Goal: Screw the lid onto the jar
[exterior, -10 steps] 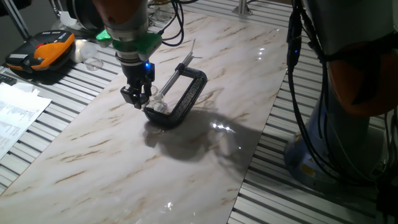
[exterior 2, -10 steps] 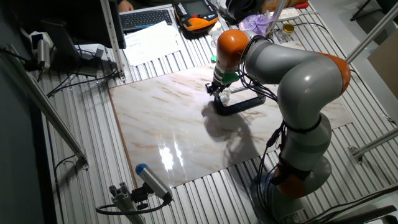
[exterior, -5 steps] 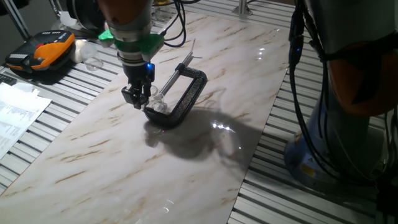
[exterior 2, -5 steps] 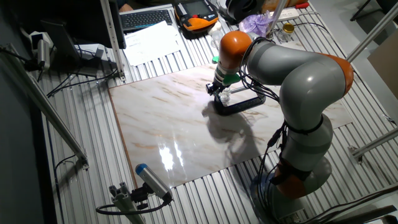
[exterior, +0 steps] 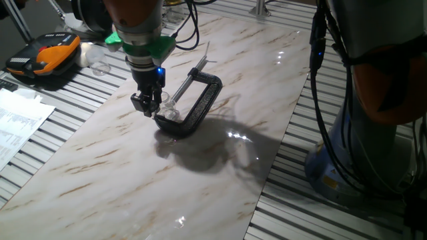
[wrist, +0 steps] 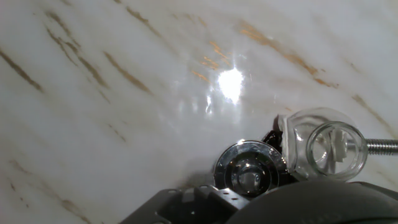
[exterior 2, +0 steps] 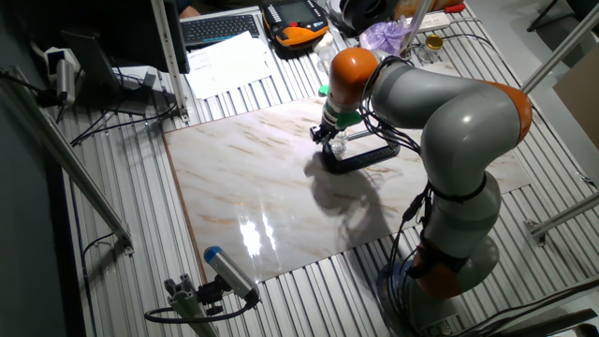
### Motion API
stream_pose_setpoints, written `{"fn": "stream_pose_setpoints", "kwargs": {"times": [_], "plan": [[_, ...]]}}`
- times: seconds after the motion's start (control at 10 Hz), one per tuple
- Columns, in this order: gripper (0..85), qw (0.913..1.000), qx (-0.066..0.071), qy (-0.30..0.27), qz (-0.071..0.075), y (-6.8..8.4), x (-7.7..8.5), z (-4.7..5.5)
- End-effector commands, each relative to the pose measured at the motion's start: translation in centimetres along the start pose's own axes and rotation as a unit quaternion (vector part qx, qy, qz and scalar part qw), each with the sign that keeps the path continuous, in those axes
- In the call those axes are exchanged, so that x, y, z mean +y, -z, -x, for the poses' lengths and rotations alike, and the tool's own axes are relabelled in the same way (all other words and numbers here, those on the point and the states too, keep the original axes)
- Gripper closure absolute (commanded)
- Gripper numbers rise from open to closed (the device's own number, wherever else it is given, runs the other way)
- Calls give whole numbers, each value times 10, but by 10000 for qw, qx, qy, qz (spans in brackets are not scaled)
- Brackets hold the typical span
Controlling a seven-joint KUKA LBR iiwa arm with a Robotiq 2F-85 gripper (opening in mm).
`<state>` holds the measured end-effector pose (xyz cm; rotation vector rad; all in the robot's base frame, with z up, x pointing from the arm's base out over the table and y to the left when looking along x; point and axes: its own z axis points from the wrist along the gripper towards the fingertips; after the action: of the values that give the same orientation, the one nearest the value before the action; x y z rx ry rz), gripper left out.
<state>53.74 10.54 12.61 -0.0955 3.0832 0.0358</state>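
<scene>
- The lid (wrist: 251, 171), a shiny round metal cap with a darker centre, sits at the bottom of the hand view, right by the gripper body and above the marble.
- Just to its right stands the jar (wrist: 323, 149), clear and small, upright with its open mouth toward the camera; its rim looks to be touching or nearly touching the lid.
- The jar (exterior: 171, 111) is held in the black C-clamp (exterior: 197, 107), with the clamp's steel screw rod (wrist: 380, 145) running off to the right behind it.
- The gripper (exterior: 147, 107) hangs low just beside the clamp's near end, fingers pointing down at the table (exterior: 200, 180).
- The fingers are pressed on the lid.
- From the other fixed view the gripper (exterior 2: 329, 137) is at the clamp (exterior 2: 360, 157), on the far part of the marble slab (exterior 2: 243, 187).
- An orange and black device (exterior: 43, 57) and papers (exterior: 17, 123) lie off the slab on the slatted bench.
</scene>
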Motion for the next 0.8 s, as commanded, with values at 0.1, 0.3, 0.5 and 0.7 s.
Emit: {"fn": "stream_pose_setpoints", "kwargs": {"times": [0.1,0.3,0.5,0.7], "plan": [[850,9999,57,-159,-24,0,0,0],[850,9997,203,-131,-36,0,0,0],[850,9996,254,-103,20,0,0,0],[850,10000,3,-20,6,0,0,0]]}}
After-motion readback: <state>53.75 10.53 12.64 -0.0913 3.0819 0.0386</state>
